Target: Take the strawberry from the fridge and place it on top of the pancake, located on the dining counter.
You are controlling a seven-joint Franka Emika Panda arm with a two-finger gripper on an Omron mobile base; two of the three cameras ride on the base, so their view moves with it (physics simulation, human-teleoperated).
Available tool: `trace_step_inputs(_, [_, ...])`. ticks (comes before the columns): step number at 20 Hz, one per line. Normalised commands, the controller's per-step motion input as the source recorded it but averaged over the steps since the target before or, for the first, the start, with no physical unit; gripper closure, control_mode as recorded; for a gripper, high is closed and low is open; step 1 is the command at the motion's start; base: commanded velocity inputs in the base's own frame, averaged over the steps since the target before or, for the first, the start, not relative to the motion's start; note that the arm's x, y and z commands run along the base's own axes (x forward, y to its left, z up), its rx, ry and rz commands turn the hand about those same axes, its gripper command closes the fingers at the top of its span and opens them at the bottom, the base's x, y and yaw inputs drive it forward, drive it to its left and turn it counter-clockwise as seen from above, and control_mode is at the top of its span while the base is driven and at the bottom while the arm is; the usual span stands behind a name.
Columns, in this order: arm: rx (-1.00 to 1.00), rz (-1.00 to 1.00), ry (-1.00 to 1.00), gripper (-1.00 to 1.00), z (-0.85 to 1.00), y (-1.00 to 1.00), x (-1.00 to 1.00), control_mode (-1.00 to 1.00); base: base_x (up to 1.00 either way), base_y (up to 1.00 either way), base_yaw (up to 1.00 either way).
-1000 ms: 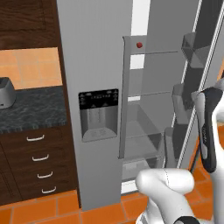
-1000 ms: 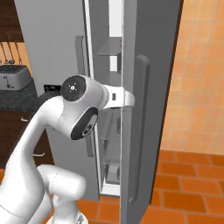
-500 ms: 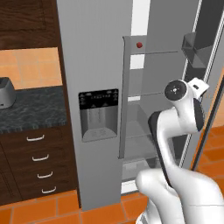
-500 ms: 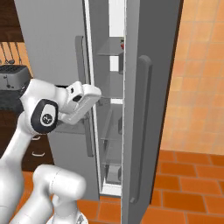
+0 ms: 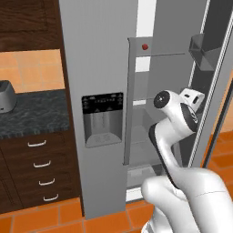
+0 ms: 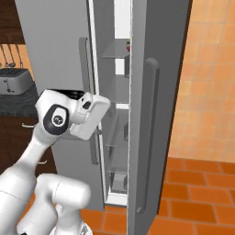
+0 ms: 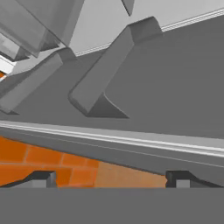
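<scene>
The fridge (image 5: 104, 68) stands with its right door swung open, showing glass shelves (image 5: 150, 102) stacked one above another. On the top shelf (image 5: 159, 54) sits the strawberry (image 5: 145, 46), alone near the front left corner. Left of the fridge, a dark speckled counter (image 5: 36, 116) carries a grey toaster (image 5: 5, 96) over wooden drawers (image 5: 38, 170).

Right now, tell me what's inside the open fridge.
The fridge holds a strawberry on its top glass shelf. The lower shelves look bare, though the arm covers part of them.
</scene>
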Motion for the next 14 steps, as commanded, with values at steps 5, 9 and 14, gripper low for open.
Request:
trace_step_inputs(5, [0.04,-0.13,0.0,-1.0,-0.54,-0.02,0.45,-1.0,0.0,0.0,0.0])
trace_step_inputs(9, [-0.02,-0.13,0.0,-1.0,-0.7,0.0,0.43,-1.0,0.0,0.0,0.0])
trace_step_inputs(14, [-0.02,-0.09,0.0,-1.0,-0.49,-0.37,0.62,-1.0,0.0,0.0,0.0])
